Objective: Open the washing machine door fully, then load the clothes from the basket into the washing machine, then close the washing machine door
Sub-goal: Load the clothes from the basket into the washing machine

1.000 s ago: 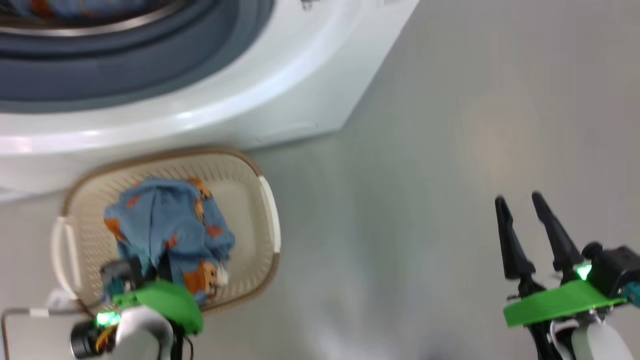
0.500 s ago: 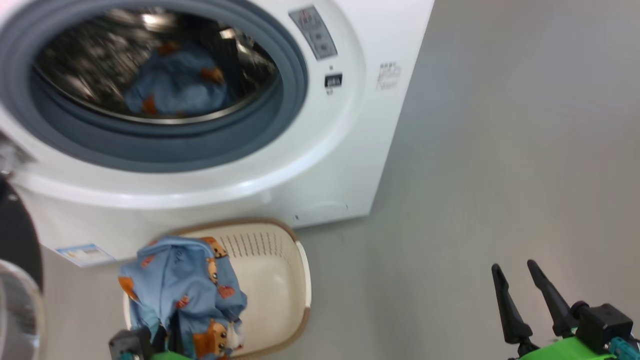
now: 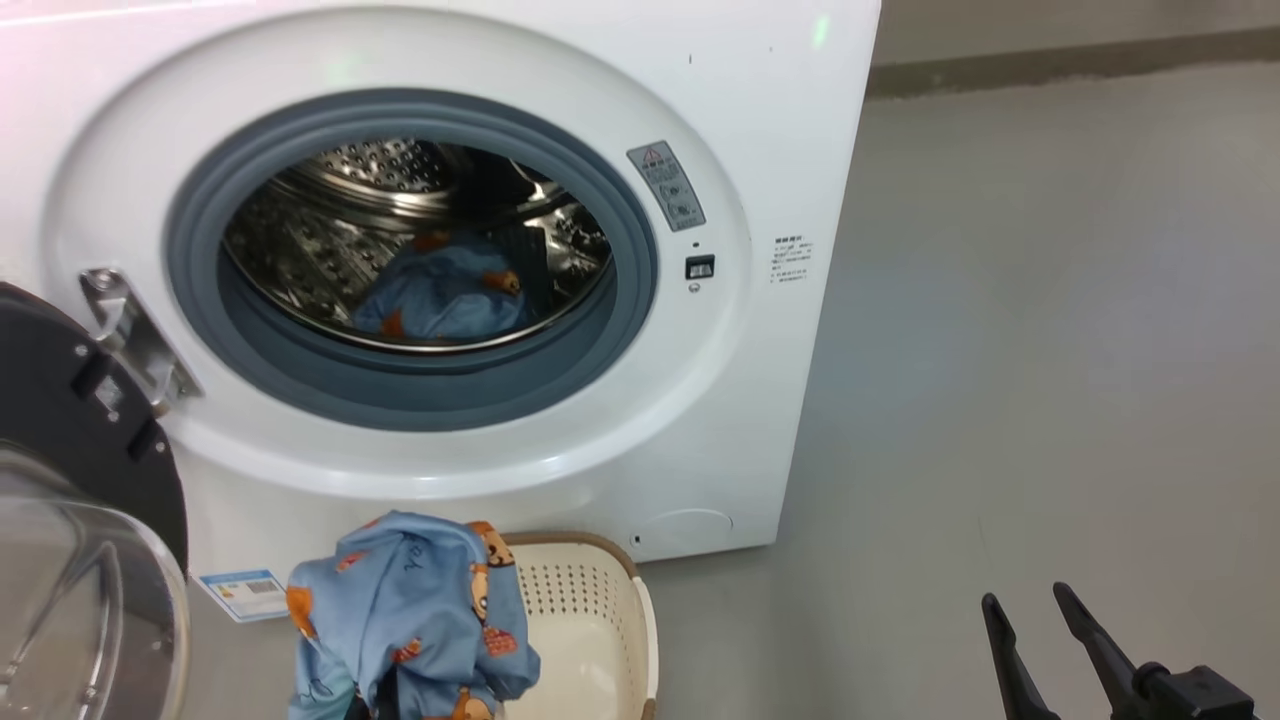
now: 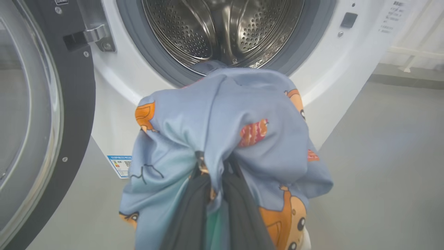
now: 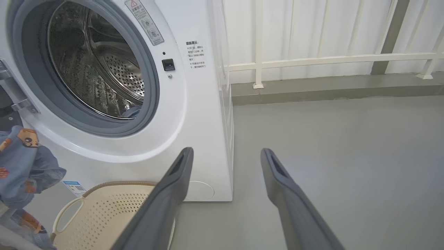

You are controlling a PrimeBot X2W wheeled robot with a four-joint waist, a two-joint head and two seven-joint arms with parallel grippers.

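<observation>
The washing machine (image 3: 790, 150) stands with its door (image 3: 60, 420) swung open to the left; the door's black rim and glass bowl also show in the left wrist view (image 4: 41, 104). One light blue garment (image 3: 440, 300) lies in the steel drum (image 4: 222, 31). My left gripper (image 4: 215, 173) is shut on another bunch of the clothes (image 4: 225, 121), which hangs in the air just before and below the drum's opening and above the basket (image 3: 590, 620). The cloth (image 3: 410, 610) hides the fingertips. My right gripper (image 3: 1030, 610) is open and empty over the floor to the right, its fingers (image 5: 177, 180) spread wide.
Grey floor (image 3: 1050, 350) stretches to the right of the machine. A white railing (image 5: 329, 59) and a low kerb run along the back. A blue label sticker (image 4: 118, 166) sits low on the machine's front. The basket's bare perforated inside (image 5: 104, 215) lies at the machine's foot.
The head camera has tilted up from the basket to the drum. My left gripper has lifted the blue garment out of the basket toward the opening. The right gripper stays open.
</observation>
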